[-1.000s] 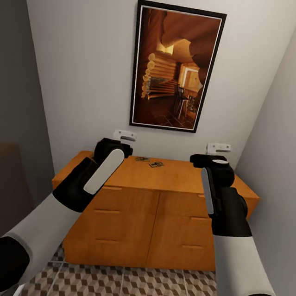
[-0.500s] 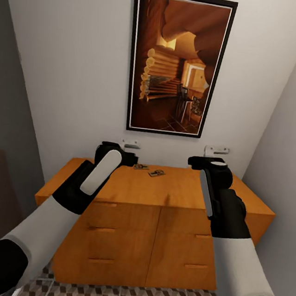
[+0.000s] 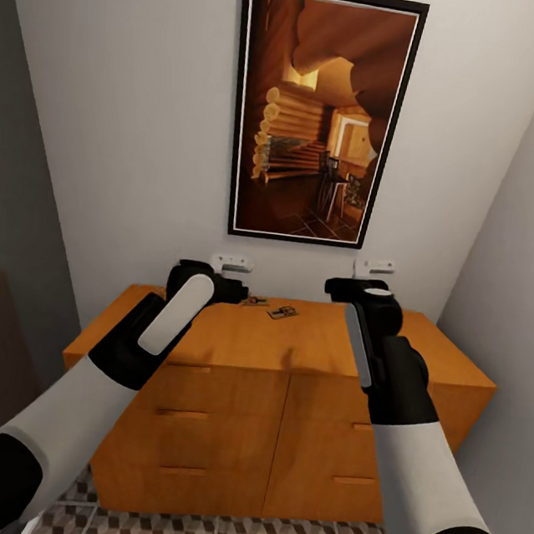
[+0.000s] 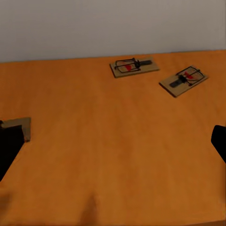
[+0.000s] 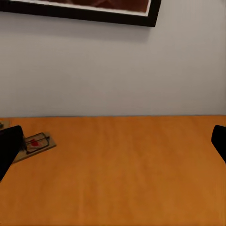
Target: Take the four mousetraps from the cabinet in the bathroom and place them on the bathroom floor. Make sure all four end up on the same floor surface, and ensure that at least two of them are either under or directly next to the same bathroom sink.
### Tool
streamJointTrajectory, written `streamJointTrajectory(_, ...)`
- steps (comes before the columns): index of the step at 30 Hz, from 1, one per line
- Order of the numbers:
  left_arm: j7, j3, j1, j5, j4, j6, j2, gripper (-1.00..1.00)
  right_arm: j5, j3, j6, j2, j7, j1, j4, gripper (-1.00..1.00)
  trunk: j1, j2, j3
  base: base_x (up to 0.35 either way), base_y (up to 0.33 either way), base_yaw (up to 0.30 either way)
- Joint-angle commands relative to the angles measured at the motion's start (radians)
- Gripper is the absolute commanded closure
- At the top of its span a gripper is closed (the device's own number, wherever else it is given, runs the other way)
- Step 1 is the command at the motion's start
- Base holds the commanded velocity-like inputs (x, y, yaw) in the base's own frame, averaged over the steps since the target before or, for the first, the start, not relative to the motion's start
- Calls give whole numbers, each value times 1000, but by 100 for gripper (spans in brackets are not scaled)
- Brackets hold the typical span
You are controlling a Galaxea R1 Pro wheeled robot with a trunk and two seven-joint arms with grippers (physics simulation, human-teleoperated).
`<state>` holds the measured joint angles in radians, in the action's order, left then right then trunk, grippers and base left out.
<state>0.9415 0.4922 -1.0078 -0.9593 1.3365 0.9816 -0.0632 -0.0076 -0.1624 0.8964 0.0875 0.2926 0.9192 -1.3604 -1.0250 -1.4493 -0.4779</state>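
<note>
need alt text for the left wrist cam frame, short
Two mousetraps lie flat and apart on the orange-brown cabinet top, near the pale wall behind it. The corner of a third trap shows at the frame's edge, partly behind one dark fingertip of the left gripper; the fingers stand wide apart with nothing between them.
</note>
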Motion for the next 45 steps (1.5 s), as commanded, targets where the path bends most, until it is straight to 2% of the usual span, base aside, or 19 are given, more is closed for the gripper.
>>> streamJointTrajectory(1,16,2,5,-3,4,2,2,-100,5,1,11,2,-1,1,-6,-100,0,-1,-1,0,0,0)
streamJointTrajectory(8,55,8,44,36,16,3,-1,-100,44,5,43,10,-41,2,-46,-100,0,-1,-1,0,0,0)
streamJointTrajectory(20,121,18,54,100,63,8,-46,-100,109,6,59,37,-108,-3,-77,-100,0,-1,-1,156,0,0)
streamJointTrajectory(30,73,15,52,62,77,7,-58,-100,107,6,64,44,-164,-6,-78,-100,0,-1,-1,310,0,0)
streamJointTrajectory(34,50,12,52,46,79,6,-59,-100,103,6,65,44,-167,-6,-78,-100,0,-1,-1,323,0,0)
streamJointTrajectory(45,-11,13,52,29,79,5,-60,-100,98,7,67,46,-167,-11,-77,-100,0,-1,-1,295,0,0)
